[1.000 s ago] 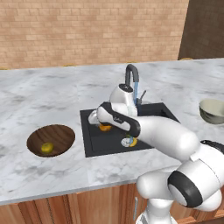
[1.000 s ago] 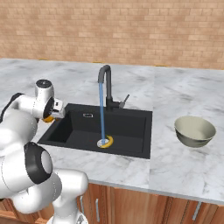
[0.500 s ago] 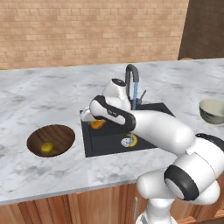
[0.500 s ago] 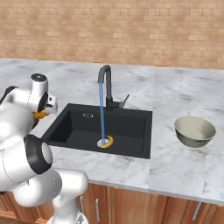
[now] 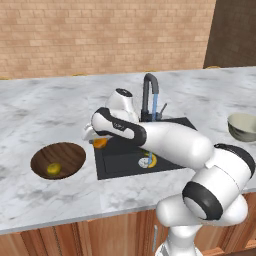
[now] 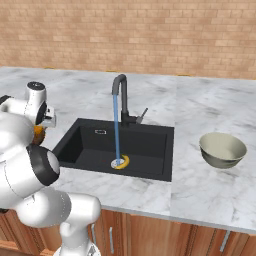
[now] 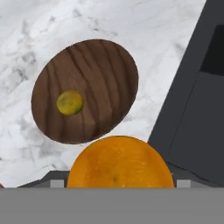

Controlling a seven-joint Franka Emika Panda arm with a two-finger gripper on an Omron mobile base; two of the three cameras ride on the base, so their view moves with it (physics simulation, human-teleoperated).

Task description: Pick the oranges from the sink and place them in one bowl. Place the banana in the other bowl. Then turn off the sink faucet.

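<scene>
Bright orange fruit [image 7: 120, 162] sits clamped between the jaws of the gripper [image 5: 98, 140], seen close up in the hand view and as a small orange spot under the white hand in the left base view. The gripper hangs above the marble counter [image 5: 45, 115], just at the left edge of the black sink [image 5: 112, 162], between the basin and the wooden bowl [image 5: 70, 152].

That dark brown bowl rests on the counter to the left of the sink. A duller yellow-green orange [image 5: 53, 169] already lies inside it, left of centre.

Water [image 6: 116, 130] runs in a thin blue stream from the dark gooseneck faucet [image 6: 121, 97] down to the drain. The banana [image 6: 123, 162] lies curved on the sink floor right beside the drain, touching the stream.

A pale grey-beige bowl [image 6: 223, 149] stands empty on the counter, well to the right of the sink.

Judging by this layout, one orange is delivered and the second is on its way to the wooden bowl. The banana is yet to be lifted into the pale bowl, and the faucet's thin side lever [image 6: 143, 113] is yet to be turned to shut off the water.
</scene>
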